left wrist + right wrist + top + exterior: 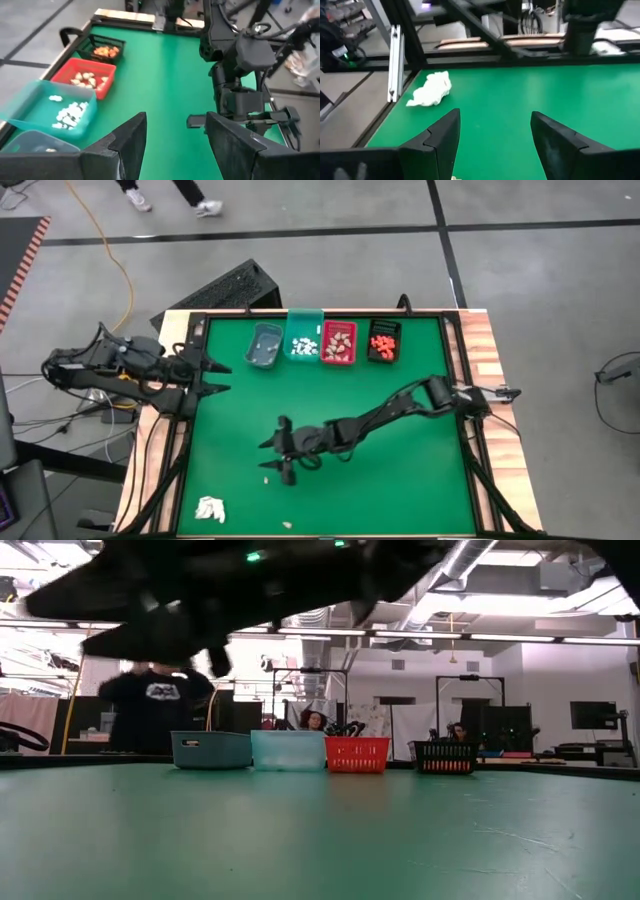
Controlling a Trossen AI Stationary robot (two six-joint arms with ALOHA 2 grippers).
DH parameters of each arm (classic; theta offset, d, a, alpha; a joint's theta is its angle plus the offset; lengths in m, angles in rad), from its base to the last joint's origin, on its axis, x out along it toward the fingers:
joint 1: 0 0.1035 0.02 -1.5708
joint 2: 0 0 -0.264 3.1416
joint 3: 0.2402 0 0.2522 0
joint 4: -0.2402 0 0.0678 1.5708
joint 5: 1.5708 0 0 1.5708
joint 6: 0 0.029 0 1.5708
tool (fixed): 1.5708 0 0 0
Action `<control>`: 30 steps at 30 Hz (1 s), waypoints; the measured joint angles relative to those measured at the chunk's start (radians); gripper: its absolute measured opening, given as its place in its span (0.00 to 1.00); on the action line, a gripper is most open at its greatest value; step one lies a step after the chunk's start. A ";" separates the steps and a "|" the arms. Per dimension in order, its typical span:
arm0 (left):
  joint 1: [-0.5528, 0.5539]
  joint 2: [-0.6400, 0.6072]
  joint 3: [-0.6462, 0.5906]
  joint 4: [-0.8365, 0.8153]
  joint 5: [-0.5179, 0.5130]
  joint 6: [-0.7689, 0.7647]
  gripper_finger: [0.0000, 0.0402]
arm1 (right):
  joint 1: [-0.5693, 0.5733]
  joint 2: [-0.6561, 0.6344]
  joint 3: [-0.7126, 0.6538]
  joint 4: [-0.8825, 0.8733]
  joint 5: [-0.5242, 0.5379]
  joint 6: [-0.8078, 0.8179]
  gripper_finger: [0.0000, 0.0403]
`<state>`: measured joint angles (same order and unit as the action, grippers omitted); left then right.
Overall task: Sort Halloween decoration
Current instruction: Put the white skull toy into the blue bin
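At the near edge of the green counter (400,480), around seven o'clock, lies a white papery wad (209,508), with one tiny speck (288,525) near it at six o'clock. Just past that, close to the middle, the right gripper (272,459) hangs low over the mat, its jaws spread wide and holding nothing. A small pale piece (265,477) of the Halloween decoration lies on the mat right by the jaws, just outside the nearer finger, not between them as far as I can tell. Out at nine o'clock the left gripper (220,378) waits over the counter's left edge, jaws wide and empty, pointing across the mat. At the far edge, near twelve o'clock, four bins stand in a row: a grey bin (264,346), a teal bin (304,343) holding white pieces (303,346), a red bin (339,343) holding tan pieces (339,344), and a black bin (383,341) holding orange pieces (382,343). Beyond the counter a person in dark clothes (152,705) stands in the room.
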<state>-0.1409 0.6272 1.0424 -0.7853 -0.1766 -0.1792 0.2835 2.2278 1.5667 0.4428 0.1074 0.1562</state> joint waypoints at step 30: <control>-0.088 0.000 0.000 -0.036 -0.010 -0.018 0.48 | 0.103 0.202 0.234 -0.284 0.074 -0.052 0.51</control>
<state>-0.2291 0.6277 1.0423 -0.8215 -0.1864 -0.1970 0.3866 2.4298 1.8011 0.1589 0.1814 0.1043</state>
